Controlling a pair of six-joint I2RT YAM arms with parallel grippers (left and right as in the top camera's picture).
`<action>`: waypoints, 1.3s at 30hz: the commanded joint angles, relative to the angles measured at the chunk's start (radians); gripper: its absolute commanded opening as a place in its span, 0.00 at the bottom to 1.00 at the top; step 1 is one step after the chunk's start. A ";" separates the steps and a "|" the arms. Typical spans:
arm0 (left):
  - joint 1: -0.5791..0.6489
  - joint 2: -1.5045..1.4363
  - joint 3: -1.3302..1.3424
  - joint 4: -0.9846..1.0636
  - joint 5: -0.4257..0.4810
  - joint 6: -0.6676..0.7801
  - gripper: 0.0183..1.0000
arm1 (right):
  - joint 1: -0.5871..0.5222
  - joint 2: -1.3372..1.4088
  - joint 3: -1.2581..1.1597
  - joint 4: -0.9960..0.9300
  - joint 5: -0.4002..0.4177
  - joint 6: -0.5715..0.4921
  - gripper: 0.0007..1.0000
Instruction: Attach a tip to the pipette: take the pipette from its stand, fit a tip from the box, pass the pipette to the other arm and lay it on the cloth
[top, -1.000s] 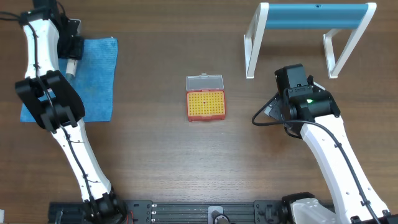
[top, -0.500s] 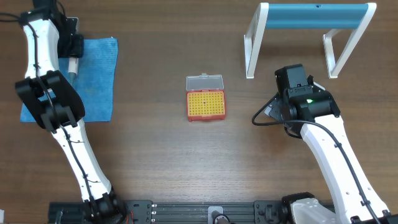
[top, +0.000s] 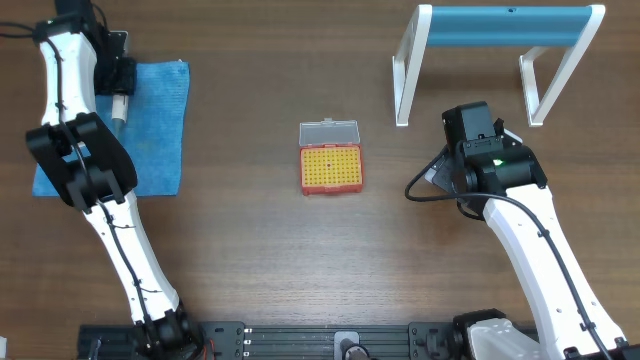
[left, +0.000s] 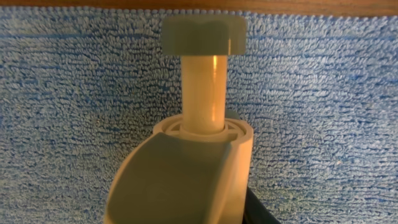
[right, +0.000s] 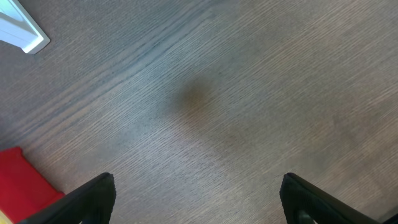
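Note:
The pipette (top: 117, 106), cream with a grey plunger knob (left: 204, 32), lies against the blue cloth (top: 155, 130) at the far left. My left gripper (top: 112, 76) is shut on its body, low over the cloth (left: 323, 93); the tip end is hidden. The orange tip box (top: 331, 168) stands mid-table with its clear lid (top: 329, 132) folded back. My right gripper (top: 470, 125) hangs open over bare wood (right: 198, 183), right of the box and in front of the stand (top: 510, 25), holding nothing.
The white and blue stand spans the back right; one of its white feet (right: 18, 31) shows in the right wrist view, as does a red corner of the tip box (right: 18, 177). Bare wooden table lies between cloth and box.
The pipette has shifted slightly toward the front of the cloth, with the left gripper still on it. The right arm has not moved.

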 joint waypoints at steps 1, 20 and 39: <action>-0.003 0.035 -0.003 -0.004 0.014 -0.020 0.16 | 0.004 -0.005 0.010 0.005 -0.002 0.015 0.86; -0.005 -0.105 0.342 -0.428 0.033 -0.132 0.90 | 0.003 -0.006 0.011 0.117 0.113 -0.031 0.86; -0.226 -0.903 0.231 -0.532 0.211 -0.165 0.90 | 0.261 -0.441 -0.004 0.278 0.508 -0.581 0.87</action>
